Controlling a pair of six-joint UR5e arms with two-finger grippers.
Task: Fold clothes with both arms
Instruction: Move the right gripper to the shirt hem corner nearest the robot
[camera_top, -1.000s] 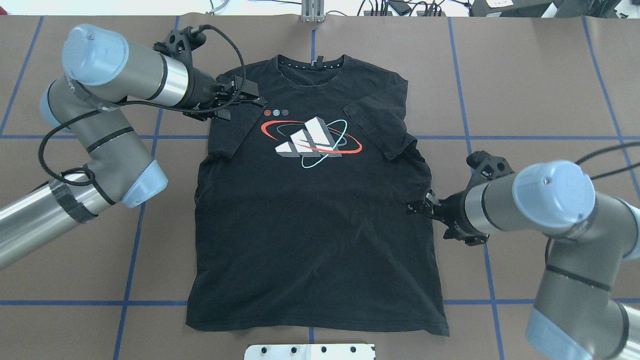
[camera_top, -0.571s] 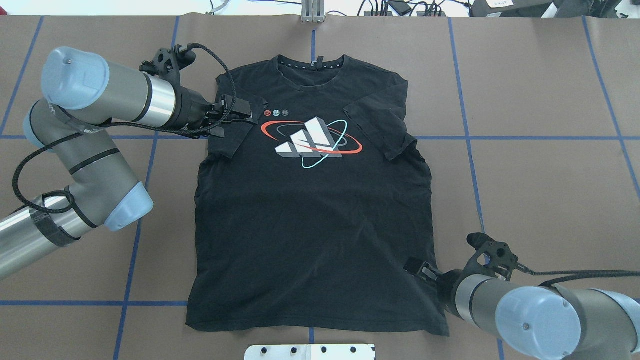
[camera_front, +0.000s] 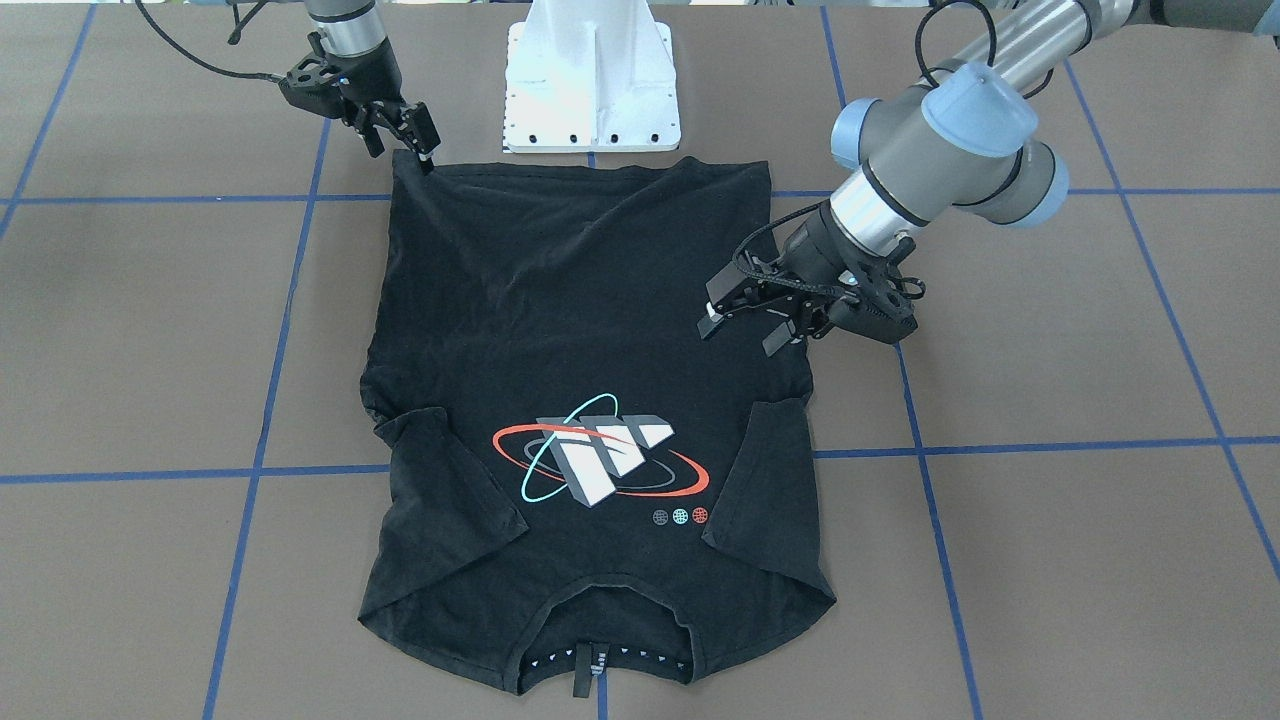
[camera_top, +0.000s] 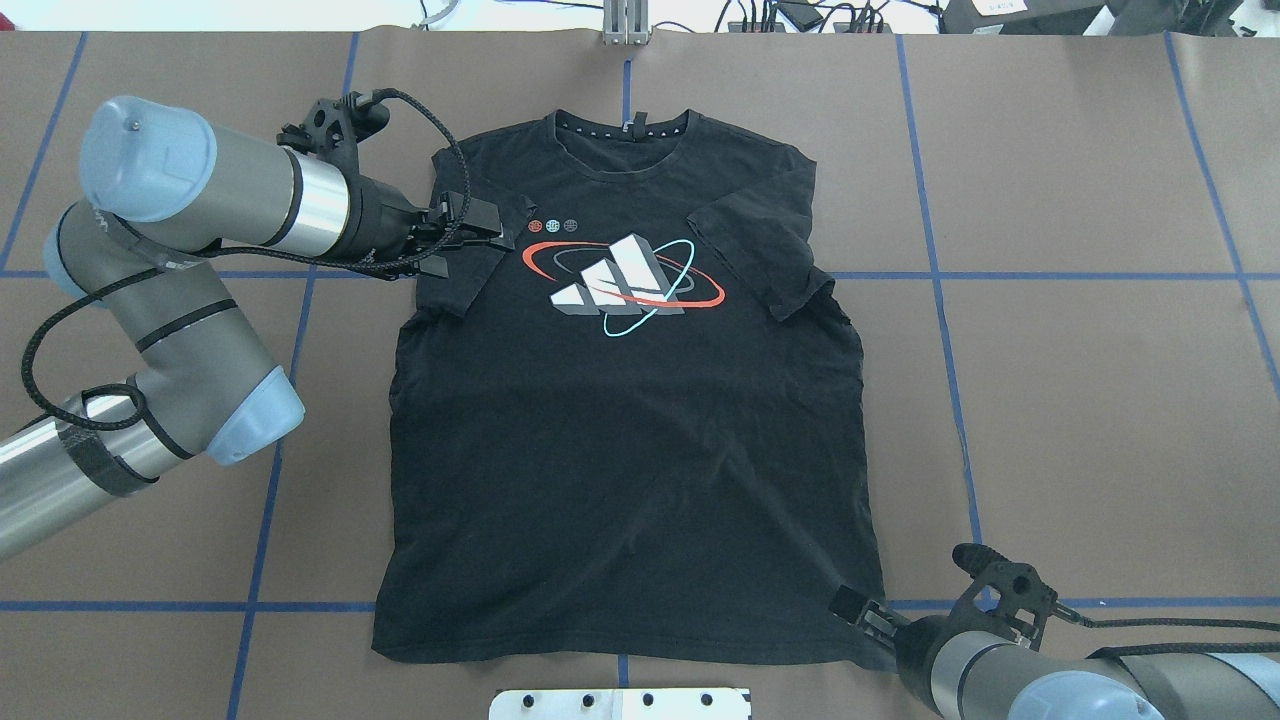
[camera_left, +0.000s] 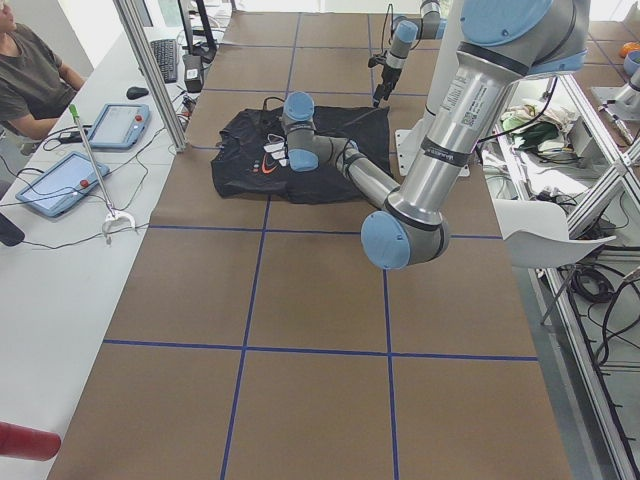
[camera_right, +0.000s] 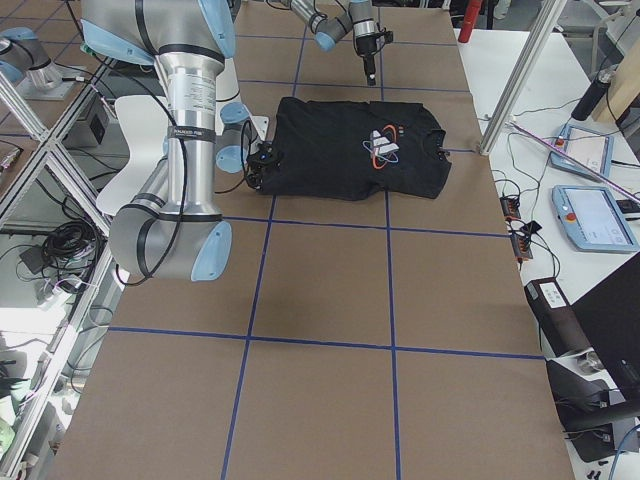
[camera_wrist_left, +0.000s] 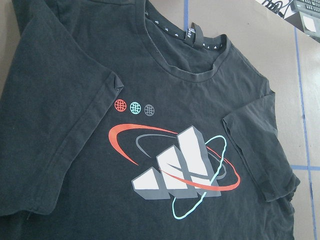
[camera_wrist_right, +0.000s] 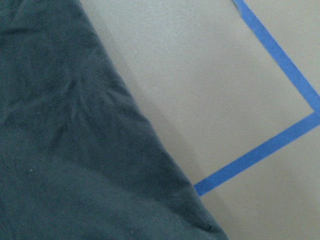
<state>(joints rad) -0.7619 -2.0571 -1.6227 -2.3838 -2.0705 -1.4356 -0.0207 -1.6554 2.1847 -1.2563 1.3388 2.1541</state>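
The black T-shirt lies flat with its logo facing up and both short sleeves turned inward. My left gripper hovers open over the folded sleeve on the shirt's left side, and it is seen from across the table on the right. My right gripper stands open at the hem's near right corner, shown in the front-facing view on the left. The left wrist view looks down on the logo. In the right wrist view only the shirt's edge and tape show, no fingers.
The white base plate sits at the near table edge just below the hem. Blue tape lines grid the brown table surface. In the exterior left view a person sits at a side bench with tablets.
My right arm has swept from the shirt's mid right side down to the near hem corner. My left gripper shifted slightly left and down over the sleeve, then held still.
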